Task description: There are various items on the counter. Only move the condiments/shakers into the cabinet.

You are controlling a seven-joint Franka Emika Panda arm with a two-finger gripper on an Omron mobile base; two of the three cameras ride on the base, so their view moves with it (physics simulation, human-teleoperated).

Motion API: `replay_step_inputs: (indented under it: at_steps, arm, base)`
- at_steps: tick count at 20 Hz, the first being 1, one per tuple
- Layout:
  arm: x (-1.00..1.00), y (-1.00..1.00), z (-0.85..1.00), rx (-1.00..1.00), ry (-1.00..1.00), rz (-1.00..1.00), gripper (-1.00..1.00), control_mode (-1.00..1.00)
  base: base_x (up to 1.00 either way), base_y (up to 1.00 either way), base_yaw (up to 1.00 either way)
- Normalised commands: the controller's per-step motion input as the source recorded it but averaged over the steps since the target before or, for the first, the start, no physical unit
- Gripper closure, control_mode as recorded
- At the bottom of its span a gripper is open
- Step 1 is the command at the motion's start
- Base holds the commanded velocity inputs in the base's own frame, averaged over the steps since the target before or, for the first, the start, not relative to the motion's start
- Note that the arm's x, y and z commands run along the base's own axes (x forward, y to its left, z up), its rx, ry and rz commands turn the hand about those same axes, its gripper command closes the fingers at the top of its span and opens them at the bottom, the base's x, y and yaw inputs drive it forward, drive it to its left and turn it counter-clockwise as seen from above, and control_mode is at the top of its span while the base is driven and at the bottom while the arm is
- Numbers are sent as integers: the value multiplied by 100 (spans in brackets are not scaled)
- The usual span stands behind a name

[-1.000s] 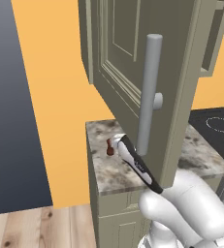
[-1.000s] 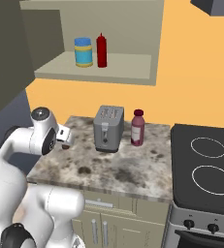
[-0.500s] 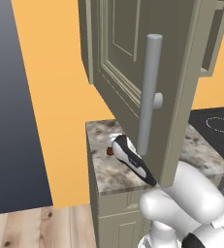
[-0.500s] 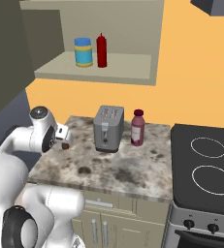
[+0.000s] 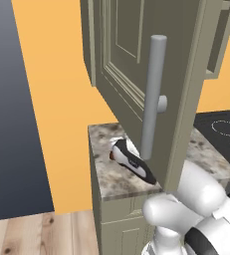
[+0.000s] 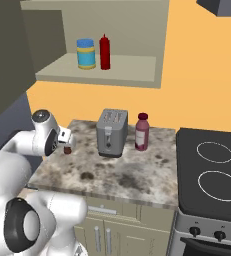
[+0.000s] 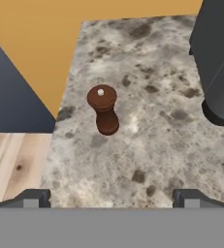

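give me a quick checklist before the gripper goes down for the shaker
1. Shaker upright on the counter: ok.
2. Gripper open, fingertips spread wide: ok.
3. Shaker centred between the fingertips: not ok, it sits left of the middle in the hand view.
4. Free space around the shaker: ok, the toaster stands apart.
5. Cabinet door open: ok.
6. Room on the shelf beside the jar and red bottle: ok.

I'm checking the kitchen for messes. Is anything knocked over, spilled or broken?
Nothing stands out. The shaker stands upright on the counter, apart from the open end effector. The toaster and red bottle stand upright too, and no spill shows.
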Motion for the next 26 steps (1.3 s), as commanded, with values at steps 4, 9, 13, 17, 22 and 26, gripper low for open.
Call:
replay_step_inputs:
  at_steps: [4, 9, 13, 17, 22, 26]
  arm:
    - [19, 11, -16, 0, 0, 0, -100, -100]
    - [23, 10, -8, 0, 0, 0, -100, -100]
    - [25, 7, -4, 0, 0, 0, -100, -100]
    - [19, 1, -3, 0, 0, 0, -100, -100]
    - [13, 0, -2, 0, 0, 0, -100, -100]
    - [11, 0, -1, 0, 0, 0, -100, -100]
  base:
    - [0, 0, 0]
    - [0, 0, 0]
    - [0, 0, 0]
    - [0, 0, 0]
    - [0, 0, 0]
    - [0, 0, 0]
